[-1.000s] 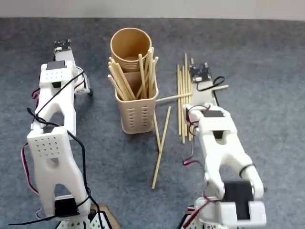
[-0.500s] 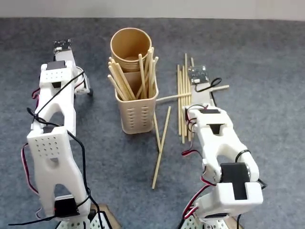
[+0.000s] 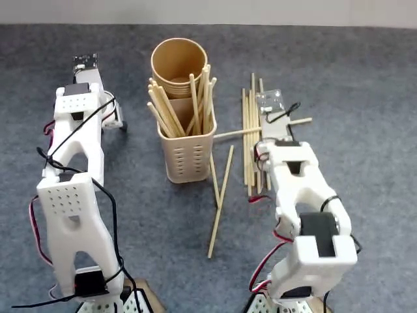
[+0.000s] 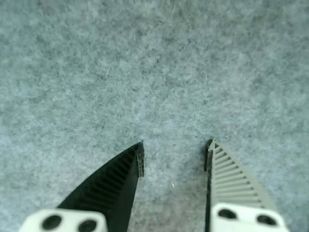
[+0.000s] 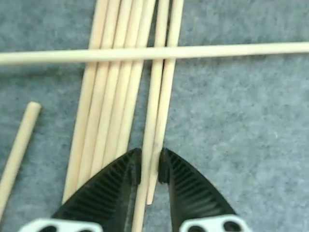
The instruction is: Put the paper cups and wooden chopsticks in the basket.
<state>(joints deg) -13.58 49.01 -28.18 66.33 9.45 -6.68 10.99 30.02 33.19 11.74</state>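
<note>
The right pincer (image 5: 150,166) clamps wooden chopsticks (image 5: 157,106) lying side by side on carpet (image 5: 241,121).

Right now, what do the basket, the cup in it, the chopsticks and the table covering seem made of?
Basket: likely cream moulded plastic, matte, slotted walls. Cup: brown paper, matte, rolled rim. Chopsticks: pale bare wood, probably; unvarnished look. Table covering: grey carpet-like fabric, fuzzy short pile.

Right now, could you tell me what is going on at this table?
Two robot arms are tidying up. The basket in the middle holds stacked paper cups and a bunch of chopsticks. The right gripper is pinched onto the edge of the loose chopsticks lying beside the basket on the grey table. The left gripper sits open over bare table on the other side.
</note>
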